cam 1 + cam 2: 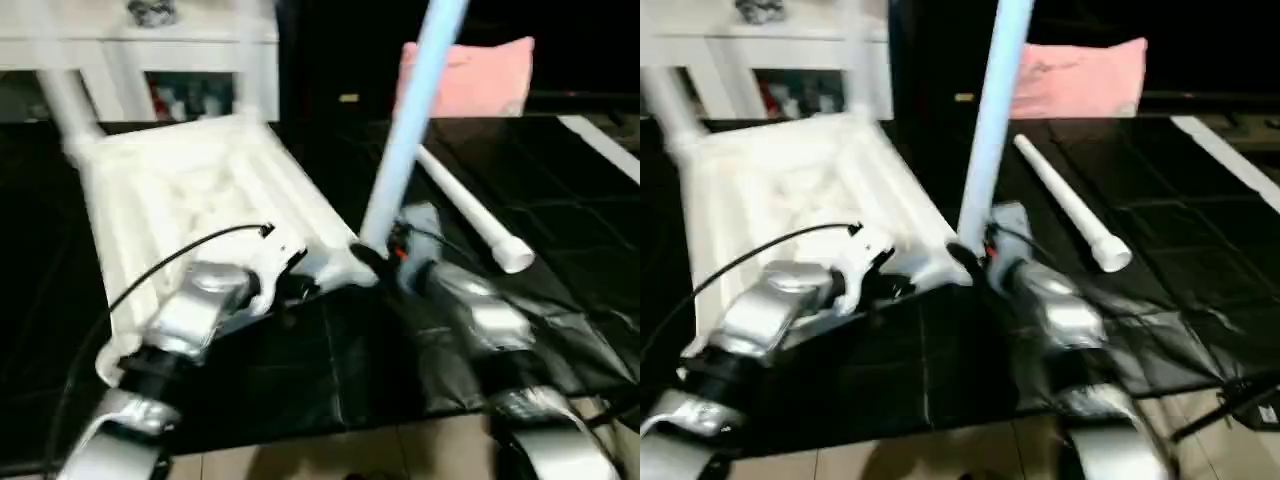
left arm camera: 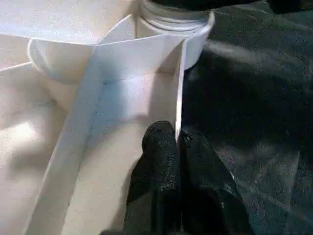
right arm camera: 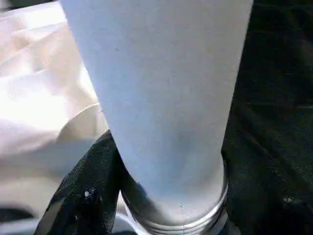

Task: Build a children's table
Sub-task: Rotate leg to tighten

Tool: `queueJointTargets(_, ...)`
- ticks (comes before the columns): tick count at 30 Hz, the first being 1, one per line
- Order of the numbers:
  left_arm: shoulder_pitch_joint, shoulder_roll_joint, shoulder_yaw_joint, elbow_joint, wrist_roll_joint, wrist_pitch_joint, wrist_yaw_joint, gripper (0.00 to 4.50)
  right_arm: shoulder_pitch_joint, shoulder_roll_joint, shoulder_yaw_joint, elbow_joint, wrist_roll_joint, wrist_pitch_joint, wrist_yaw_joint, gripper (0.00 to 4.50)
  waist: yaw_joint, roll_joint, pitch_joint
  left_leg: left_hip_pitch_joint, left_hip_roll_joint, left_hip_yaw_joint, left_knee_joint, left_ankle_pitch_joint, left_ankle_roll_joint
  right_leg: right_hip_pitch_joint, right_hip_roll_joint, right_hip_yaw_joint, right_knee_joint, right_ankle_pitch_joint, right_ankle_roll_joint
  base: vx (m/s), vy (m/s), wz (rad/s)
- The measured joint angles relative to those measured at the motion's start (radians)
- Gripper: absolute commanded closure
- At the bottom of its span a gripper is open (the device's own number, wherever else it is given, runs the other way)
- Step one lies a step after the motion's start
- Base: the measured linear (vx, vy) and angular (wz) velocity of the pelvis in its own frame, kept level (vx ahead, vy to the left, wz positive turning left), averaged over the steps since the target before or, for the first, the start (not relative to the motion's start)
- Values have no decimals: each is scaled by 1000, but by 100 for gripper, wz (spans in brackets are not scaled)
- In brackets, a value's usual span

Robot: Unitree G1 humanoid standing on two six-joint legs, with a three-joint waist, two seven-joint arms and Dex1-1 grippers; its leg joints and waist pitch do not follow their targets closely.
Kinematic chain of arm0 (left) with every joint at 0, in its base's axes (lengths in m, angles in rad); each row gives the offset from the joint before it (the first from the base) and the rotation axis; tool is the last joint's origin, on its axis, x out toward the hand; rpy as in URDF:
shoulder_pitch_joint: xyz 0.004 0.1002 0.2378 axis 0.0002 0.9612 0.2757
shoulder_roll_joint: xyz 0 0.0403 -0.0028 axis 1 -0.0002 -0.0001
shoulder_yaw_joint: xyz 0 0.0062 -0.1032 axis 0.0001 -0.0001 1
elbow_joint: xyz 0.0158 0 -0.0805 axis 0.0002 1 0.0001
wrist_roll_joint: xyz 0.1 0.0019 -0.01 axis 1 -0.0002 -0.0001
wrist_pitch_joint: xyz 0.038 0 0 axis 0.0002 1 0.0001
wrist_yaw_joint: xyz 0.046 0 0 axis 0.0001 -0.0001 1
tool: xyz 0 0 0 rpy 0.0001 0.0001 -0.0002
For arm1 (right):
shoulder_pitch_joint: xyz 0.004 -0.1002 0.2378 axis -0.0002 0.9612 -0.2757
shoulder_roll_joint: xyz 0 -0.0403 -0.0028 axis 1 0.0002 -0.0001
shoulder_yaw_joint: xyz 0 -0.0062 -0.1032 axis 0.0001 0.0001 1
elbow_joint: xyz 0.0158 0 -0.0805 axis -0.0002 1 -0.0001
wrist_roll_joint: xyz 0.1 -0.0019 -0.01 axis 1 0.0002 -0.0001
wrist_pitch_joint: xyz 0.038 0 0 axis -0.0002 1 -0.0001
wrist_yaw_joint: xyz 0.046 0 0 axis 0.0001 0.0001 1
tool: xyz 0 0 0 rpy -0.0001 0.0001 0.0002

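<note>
L gripper [image 2: 178,147] was pinched shut on the thin side wall of the tabletop [image 1: 190,190], one black finger [image 2: 159,161] inside the wall, the other outside, just short of the near corner socket [image 2: 193,41]. R gripper [image 1: 375,258] was at that same corner; its black fingers [image 3: 90,196] were clamped round the base of an upright leg [image 1: 405,120], close to the leg's threaded end, which sat at the socket. Whether it was fully seated, can't tell. The leg rose steep from the corner, leaning slightly away from the robot, top out of frame. Tabletop lay upside down w/ ribbed underside up, on a black mat [image 1: 560,200], skewed so the gripped corner pointed toward the robot's middle. At its far L corner another leg [image 1: 68,100] stood up, already in its socket. A third leg [image 1: 470,215] lay loose on the mat to the R of the upright one, apart from the tabletop, wide end nearer the robot. Both silver forearms reached in from the near edge, L one w/ a black cable looping over the tabletop. Behind the mat: a white cabinet [image 1: 150,50] on the L, a pink pillow [image 1: 480,75] on the R. Light floor [image 1: 400,450] showed along the mat's near edge.
</note>
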Motion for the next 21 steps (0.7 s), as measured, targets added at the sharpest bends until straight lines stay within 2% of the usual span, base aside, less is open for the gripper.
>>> queueJointTargets(4,-2,1,-15,-5,4,-6,10,450,-5,8,-2,-3,-10,6,-20,190,11,0,0,0,0,0,-2,0,0,0,0,0,0,0,0,0,0,0)
queueJointTargets(5,-2,1,-15,-5,4,-6,10,450,-4,8,-2,-5,-13,6,-18,134,12,0,0,0,0,0,-2,0,0,0,0,0,0,0,0,0,0,0)
queueJointTargets(9,-3,11,-24,-5,10,-13,6,450,11,6,4,-18,-22,-8,12,114,12,0,0,0,0,0,-3,0,0,0,0,0,0,0,0,0,0,0)
queueJointTargets(10,-4,19,-28,-4,11,-20,-2,450,23,2,11,-30,-26,-14,25,86,14,0,0,0,0,0,-3,0,0,0,0,0,0,0,0,0,0,0)
queueJointTargets(13,-9,37,-39,9,12,-51,-14,450,66,-24,37,-63,-27,-27,81,69,17,0,0,0,0,0,-2,0,0,0,0,0,0,0,0,0,0,0)
queueJointTargets(16,-19,62,-44,40,10,-97,-39,450,134,-78,59,-120,-20,-39,178,29,26,-1,0,0,0,0,-2,0,0,0,0,0,0,0,0,0,0,0)
queueJointTargets(19,-20,93,-46,56,10,-143,-79,450,190,-125,78,-169,5,-62,293,14,29,0,1,0,0,0,-3,0,0,-1,0,0,0,0,0,0,0,0)
queueJointTargets(21,-20,123,-56,63,6,-181,-132,450,220,-180,97,-199,11,-81,379,14,38,0,1,0,0,0,-3,0,0,-1,0,-1,0,0,0,0,0,0)
